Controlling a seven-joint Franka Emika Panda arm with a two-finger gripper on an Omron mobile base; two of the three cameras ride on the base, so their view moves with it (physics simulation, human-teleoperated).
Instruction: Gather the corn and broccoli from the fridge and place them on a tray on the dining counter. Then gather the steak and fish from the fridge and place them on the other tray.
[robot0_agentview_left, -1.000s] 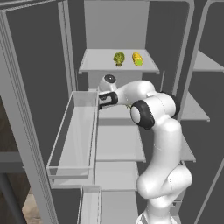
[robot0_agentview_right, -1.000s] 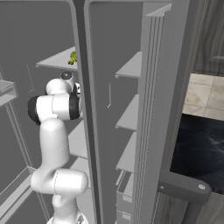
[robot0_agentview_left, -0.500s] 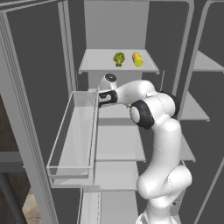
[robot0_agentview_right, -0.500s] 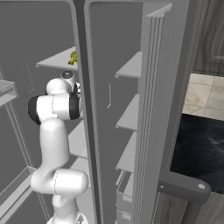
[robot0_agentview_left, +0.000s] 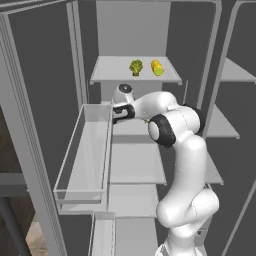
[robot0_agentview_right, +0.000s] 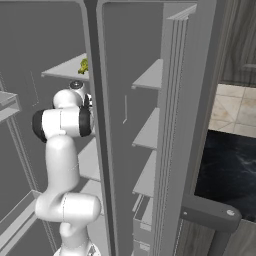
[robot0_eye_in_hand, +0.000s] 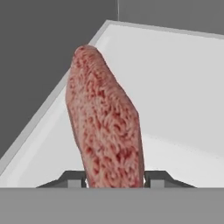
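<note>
Setting: inside an open fridge, a tall grey cabinet with pale shelves; rendered kitchen, with tan floor tiles and the black marble-look tabletop at the right edge of the right base view.
Steak: the steak, a pinkish-red mottled slab, stands nearly upright in the middle of the hand view, rising from the bottom edge toward the upper left, on a pale shelf with a grey wall behind it.
End effector: the end effector has one dark finger tip on each side of the steak's lower end, both touching it, jaws about half closed on the meat.
Arm: in the left base view the white arm rises from the lower right and bends left to the centre, where the end effector sits by the back end of a clear door bin.
Broccoli: dark green broccoli on the top shelf, upper centre.
Corn: yellow corn just right of the broccoli, a small gap between them.
</note>
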